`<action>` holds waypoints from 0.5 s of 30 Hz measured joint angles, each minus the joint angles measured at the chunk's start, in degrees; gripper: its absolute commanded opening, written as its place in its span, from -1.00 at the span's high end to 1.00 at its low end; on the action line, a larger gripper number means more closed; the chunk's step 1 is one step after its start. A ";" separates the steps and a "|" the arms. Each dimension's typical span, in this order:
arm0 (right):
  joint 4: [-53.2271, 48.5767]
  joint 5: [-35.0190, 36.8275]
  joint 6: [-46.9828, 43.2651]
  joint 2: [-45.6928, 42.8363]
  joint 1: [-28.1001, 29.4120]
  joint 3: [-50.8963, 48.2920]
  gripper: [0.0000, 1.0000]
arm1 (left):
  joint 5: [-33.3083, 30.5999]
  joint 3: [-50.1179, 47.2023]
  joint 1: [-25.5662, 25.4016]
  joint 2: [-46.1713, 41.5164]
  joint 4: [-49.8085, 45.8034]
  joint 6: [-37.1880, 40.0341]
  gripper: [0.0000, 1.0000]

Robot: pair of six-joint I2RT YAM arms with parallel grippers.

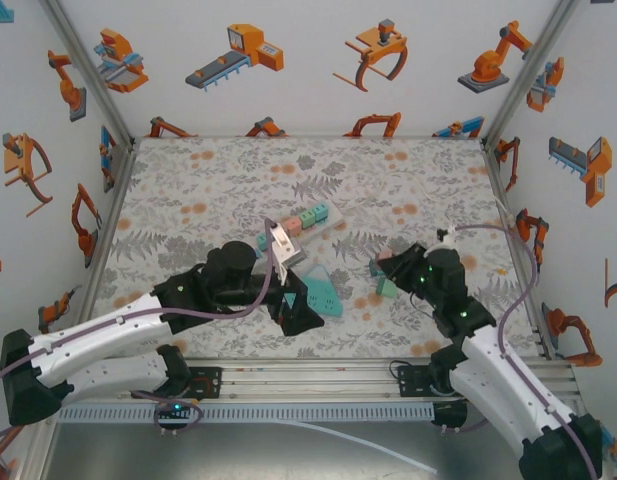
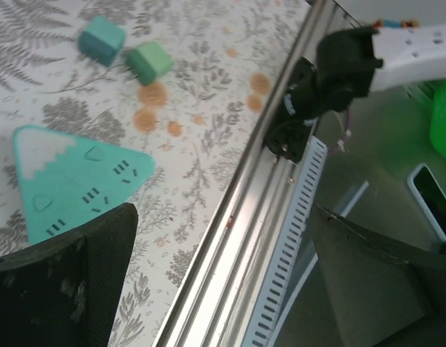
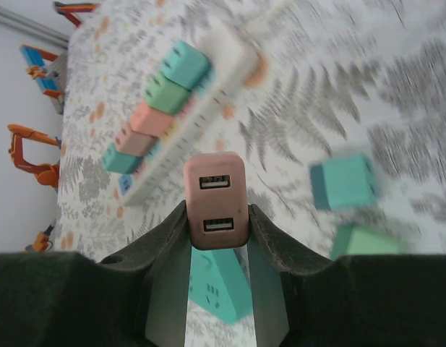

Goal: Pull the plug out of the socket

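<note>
- The right pincer (image 3: 215, 220) is clamped on a pink plug (image 3: 215, 191) and holds it in the air, clear of the strip (image 3: 231, 59), so the pull on this plug looks done.
- The strip lies slantwise mid-table (image 1: 188, 190). Five plugs sit in it in a row: teal, green, pink, pink, teal.
- The left pincer (image 1: 291, 305) stands wide and holds nothing. It hovers by a teal triangle (image 1: 325, 292), just short of the strip's near end.
- Next move, as a judgement: the right pincer should carry the pink plug to bare table and let go, likely near the two loose cubes (image 3: 342, 184) to its right. If more plugs are to come off, the left pincer would have to pin the strip down first, or the strip may lift with the pull.
- Room: bare table lies right of the strip and beyond it, which is enough for a set-down.
- The near side is tighter. The triangle, the cubes and both pincers crowd the patch between the strip and the rail (image 2: 237, 210).
- The rail marks the table's near edge, and in the left wrist view it runs just beside the triangle (image 2: 71, 181). A plug dropped there could roll off.
- Walls close in the other three sides.
</note>
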 measured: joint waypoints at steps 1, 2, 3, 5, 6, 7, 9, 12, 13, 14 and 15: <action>-1.44 -0.28 0.81 -1.38 0.00 -1.16 1.00 | 0.00 0.00 -0.17 -0.02 -0.20 0.81 -0.94; -3.04 -0.81 1.66 -2.95 -0.04 -2.29 1.00 | -0.37 0.00 -0.26 0.00 -0.52 1.81 -0.94; -4.44 -1.40 2.36 -4.42 -0.07 -3.30 1.00 | -1.01 0.00 -0.33 -0.02 -0.74 2.54 -0.94; -6.21 -2.21 3.48 -6.49 -0.04 -4.87 0.98 | -2.91 0.00 -0.33 -0.17 -0.87 3.61 -0.94; -6.95 -2.60 4.17 -7.41 -0.07 -5.77 0.91 | -4.20 0.00 -0.33 -0.33 -0.87 3.93 -0.94; -7.30 -2.86 4.90 -7.85 -0.07 -6.62 0.86 | -5.46 -0.04 -0.33 -0.52 -0.87 4.13 -0.94; -7.21 -3.50 6.29 -7.72 -0.04 -8.87 0.80 | -9.81 -0.15 -0.33 -0.96 -0.83 4.17 -0.94; -6.78 -4.59 8.20 -5.49 -0.07 -11.54 0.68 | -17.57 -0.17 -0.33 -1.07 -1.40 3.65 -0.94; -5.95 -4.74 8.31 -4.79 -0.17 -11.61 0.61 | -20.24 -0.17 -0.33 -1.07 -2.01 3.30 -0.94; -4.92 -4.92 8.57 -3.72 -0.20 -11.61 0.53 | -23.82 -0.17 -0.33 -1.07 -2.91 2.51 -0.94; -3.72 -5.11 8.76 -2.47 -0.22 -11.61 0.44 | -26.99 -0.24 -0.31 -1.07 -3.74 1.79 -0.94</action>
